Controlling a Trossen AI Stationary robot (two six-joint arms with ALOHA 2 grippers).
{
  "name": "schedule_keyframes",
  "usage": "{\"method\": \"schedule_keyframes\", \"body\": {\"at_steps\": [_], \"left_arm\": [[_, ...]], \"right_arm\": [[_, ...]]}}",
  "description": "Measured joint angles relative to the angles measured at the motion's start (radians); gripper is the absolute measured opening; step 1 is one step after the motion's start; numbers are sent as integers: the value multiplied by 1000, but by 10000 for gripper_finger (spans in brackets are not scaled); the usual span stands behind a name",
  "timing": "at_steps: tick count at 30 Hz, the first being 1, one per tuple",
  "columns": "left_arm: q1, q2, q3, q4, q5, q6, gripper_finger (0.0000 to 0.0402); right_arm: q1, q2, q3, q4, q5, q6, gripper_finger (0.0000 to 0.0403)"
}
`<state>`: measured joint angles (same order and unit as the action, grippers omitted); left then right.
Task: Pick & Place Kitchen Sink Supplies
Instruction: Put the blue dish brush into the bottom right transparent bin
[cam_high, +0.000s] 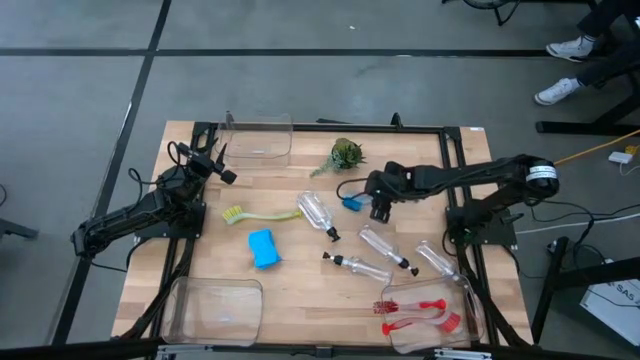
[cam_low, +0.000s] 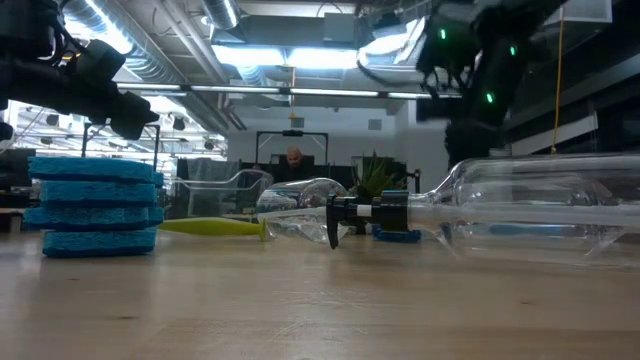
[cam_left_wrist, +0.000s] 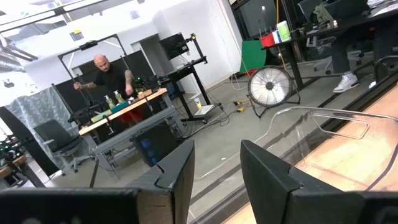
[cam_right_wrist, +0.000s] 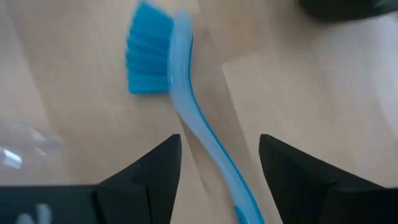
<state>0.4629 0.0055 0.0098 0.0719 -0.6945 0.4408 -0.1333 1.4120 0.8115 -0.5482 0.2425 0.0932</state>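
A blue brush (cam_right_wrist: 186, 106) lies flat on the wooden table (cam_high: 300, 290), its bristle head (cam_right_wrist: 148, 57) away from me. My right gripper (cam_right_wrist: 217, 165) hovers open above its handle, one finger on each side, touching nothing; in the high view it (cam_high: 380, 208) is just right of the brush (cam_high: 352, 203). Several clear pump bottles (cam_high: 315, 212) (cam_high: 385, 248) (cam_high: 355, 267) lie on their sides mid-table. A yellow-green brush (cam_high: 262, 214) and a blue sponge (cam_high: 263, 248) lie to the left. My left gripper (cam_left_wrist: 217, 171) waits open at the far left (cam_high: 218, 165).
Clear bins stand at the far left (cam_high: 258, 140), near left (cam_high: 213, 310) and near right (cam_high: 455, 320); the near right one holds red brushes (cam_high: 420, 315). A small green plant (cam_high: 345, 155) sits at the far edge. A person stands in the room beyond (cam_left_wrist: 112, 78).
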Motion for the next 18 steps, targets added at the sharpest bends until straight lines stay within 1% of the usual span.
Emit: {"method": "schedule_keyframes", "body": {"at_steps": [2,6,9,12,16,18], "left_arm": [[0,0,0,0,0,0,125],[0,0,0,0,0,0,125],[0,0,0,0,0,0,125],[0,0,0,0,0,0,125],[0,0,0,0,0,0,125],[0,0,0,0,0,0,125]], "right_arm": [[-15,0,-49,57,-17,-72,213],[-44,0,-123,151,-20,-228,213],[-75,4,-165,216,-19,-299,213],[-103,18,-192,262,-23,-344,213],[-129,57,-191,272,-96,-372,212],[-134,76,-186,273,-119,-372,202]]}}
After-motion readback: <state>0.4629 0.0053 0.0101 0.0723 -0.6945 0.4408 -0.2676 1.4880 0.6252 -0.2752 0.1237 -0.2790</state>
